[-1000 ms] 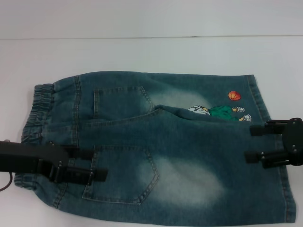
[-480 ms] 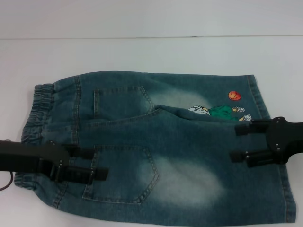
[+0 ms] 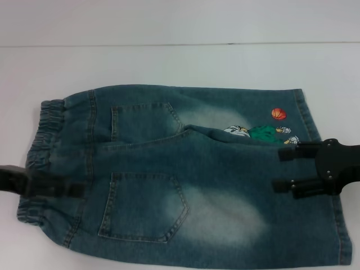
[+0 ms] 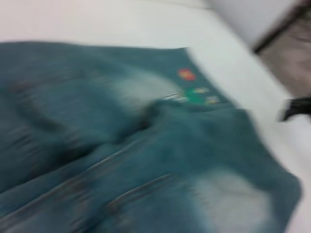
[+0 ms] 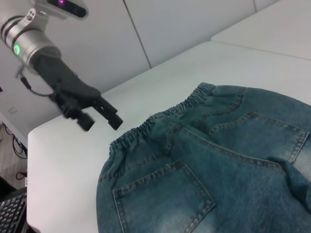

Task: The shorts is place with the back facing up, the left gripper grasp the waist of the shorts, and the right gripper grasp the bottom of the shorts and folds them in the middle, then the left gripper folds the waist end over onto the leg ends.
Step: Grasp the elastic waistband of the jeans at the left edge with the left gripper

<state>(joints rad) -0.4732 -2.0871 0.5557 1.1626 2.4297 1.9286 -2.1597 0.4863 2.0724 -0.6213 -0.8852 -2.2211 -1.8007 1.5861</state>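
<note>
The shorts lie flat on the white table, back pockets up, with the elastic waist to the left. The leg ends and the cartoon embroidery are to the right. My left gripper hovers over the waistband at its near end. The right wrist view shows the left gripper open, holding nothing. My right gripper is open above the near leg's hem, its fingers pointing toward the waist. The left wrist view is blurred and shows the shorts.
The table's near edge drops off, with a keyboard beyond it. Another white tabletop lies behind the table. White tabletop surrounds the shorts at the far side and left.
My left gripper has drawn back to the left, off the near pocket to the waistband. The right gripper moved left over the hem, then held still.
</note>
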